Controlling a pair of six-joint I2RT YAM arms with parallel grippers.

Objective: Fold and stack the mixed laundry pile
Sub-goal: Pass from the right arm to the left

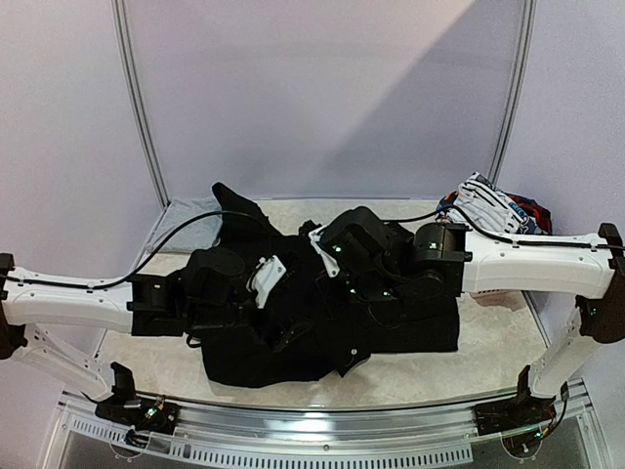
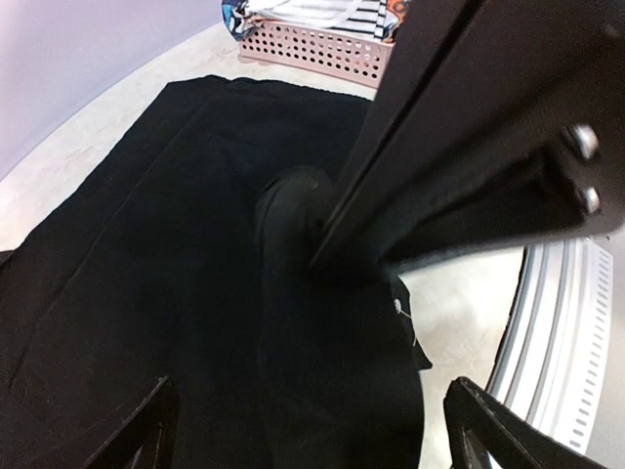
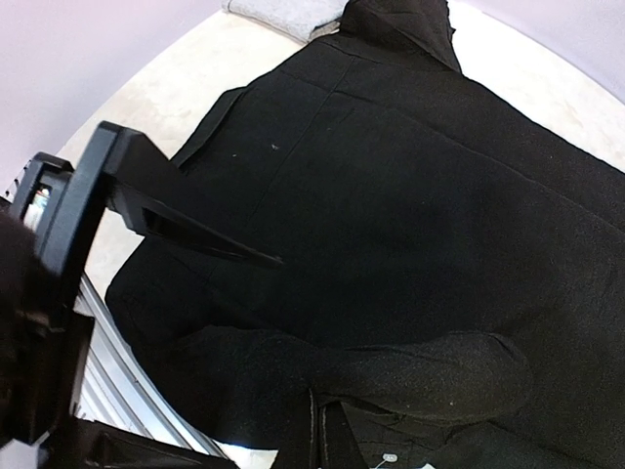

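A large black garment lies partly bunched on the table. Just beyond its far right corner, a pink basket (image 2: 322,49) is seen holding the rest of the laundry pile (image 1: 493,207). The right gripper (image 2: 330,252) is clenched on a raised fold near the middle of the garment. The left gripper (image 2: 308,435) is held released, jaws wide, just above the garment's left half. The fold is probably best made if a second edge is pinched by the left gripper and both edges are carried over together, with the cloth kept taut and the seams aligned.
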